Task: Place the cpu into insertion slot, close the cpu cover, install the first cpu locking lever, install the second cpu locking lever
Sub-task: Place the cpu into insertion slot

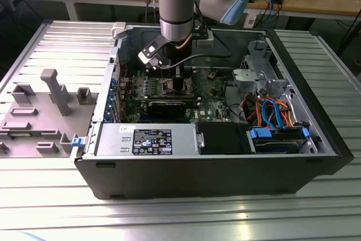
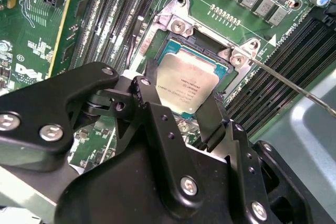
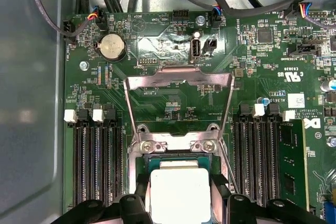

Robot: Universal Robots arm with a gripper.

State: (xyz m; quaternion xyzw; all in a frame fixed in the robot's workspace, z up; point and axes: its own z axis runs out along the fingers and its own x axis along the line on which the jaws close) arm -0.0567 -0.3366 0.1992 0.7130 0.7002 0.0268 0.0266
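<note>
The cpu (image 2: 190,84), a pale silver square chip, sits squarely over the insertion slot (image 2: 169,45) on the green board, level with its dark frame. My gripper (image 2: 181,95) straddles it, one black finger (image 2: 149,74) against one edge and the other on the opposite edge, shut on the chip. In the first wrist view the cpu (image 3: 178,195) shows between the same fingers of the gripper (image 3: 179,187). The cpu cover (image 3: 178,80) stands tilted open behind the slot. A thin locking lever (image 2: 294,85) sticks out free beside the slot. In the exterior view the gripper (image 1: 176,78) reaches down into the case.
Rows of long black memory slots (image 3: 97,161) flank the socket on both sides. Cables (image 1: 271,111) and a drive cage (image 1: 256,66) fill the case's side on the exterior view's right. The power supply (image 1: 146,139) lies along the case's near wall. Grey fixtures (image 1: 45,100) stand outside the case.
</note>
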